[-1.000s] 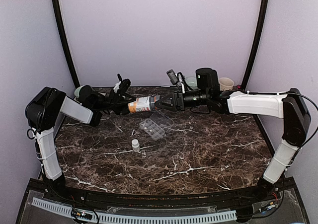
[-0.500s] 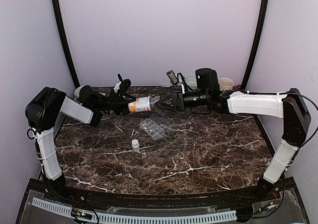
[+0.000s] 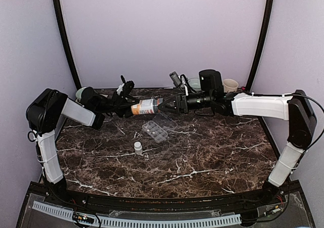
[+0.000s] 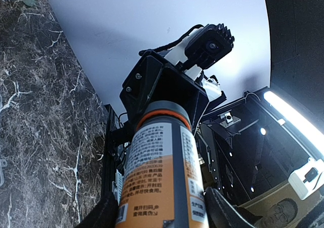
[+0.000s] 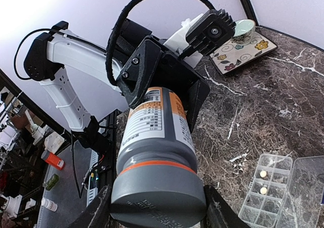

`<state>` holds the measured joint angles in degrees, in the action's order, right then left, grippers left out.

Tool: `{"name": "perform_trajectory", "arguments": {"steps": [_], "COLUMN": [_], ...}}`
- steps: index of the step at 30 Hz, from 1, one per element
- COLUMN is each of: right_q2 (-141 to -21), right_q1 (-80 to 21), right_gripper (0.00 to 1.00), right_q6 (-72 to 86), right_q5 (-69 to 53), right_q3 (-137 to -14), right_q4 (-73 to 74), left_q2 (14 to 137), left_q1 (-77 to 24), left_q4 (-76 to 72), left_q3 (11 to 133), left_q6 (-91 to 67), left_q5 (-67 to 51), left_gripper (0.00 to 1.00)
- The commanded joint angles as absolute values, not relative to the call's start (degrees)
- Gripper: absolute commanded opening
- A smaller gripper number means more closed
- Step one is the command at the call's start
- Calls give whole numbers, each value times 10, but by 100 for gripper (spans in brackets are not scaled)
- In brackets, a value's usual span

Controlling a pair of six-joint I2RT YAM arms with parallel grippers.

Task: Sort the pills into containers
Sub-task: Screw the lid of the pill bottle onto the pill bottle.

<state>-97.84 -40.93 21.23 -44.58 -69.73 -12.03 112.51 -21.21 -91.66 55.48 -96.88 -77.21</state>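
Observation:
An amber bottle [image 3: 145, 106] with a white label and grey cap hangs level above the table's back, held from both ends. My left gripper [image 3: 132, 108] is shut on its body [image 4: 162, 182]. My right gripper [image 3: 161, 105] is shut on its grey cap [image 5: 158, 193]. The clear organiser box [image 3: 156, 129] lies open on the marble below, lid [image 3: 167, 120] folded back. Two small white pills [image 5: 262, 174] sit in its compartments [image 5: 266, 190]. A tiny white bottle [image 3: 137, 146] stands just in front of the box.
A patterned tray [image 5: 242, 46] with a green cup [image 5: 244, 30] sits at the back left. A pale bowl [image 3: 194, 83] and a beige cup [image 3: 230, 85] stand along the back right edge. Curved black frame bars [image 3: 66, 41] flank the table.

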Motion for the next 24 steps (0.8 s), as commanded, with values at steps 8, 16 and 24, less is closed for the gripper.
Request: {"name": "perform_trajectory", "arguments": {"steps": [8,16,24], "right_q2": [-984,-988,-1004], "right_q1": [-414,-418,-419], "right_gripper": [31,31,29], "right_q6": [207,210,275], "right_q5": [-446,-447,-447], "right_q3": [-711,-714,-719], "right_q4": [-128,-129,-148], "left_q2": [1118,1117,1096], "left_q1": [-230,-237,-244], "left_q4": [-943,-939,-858], "left_q3": [581,591,598], "left_q6": [-968,-966,-890], "left_q5": [-791,-790,-778], "left_gripper": [7,6,6]}}
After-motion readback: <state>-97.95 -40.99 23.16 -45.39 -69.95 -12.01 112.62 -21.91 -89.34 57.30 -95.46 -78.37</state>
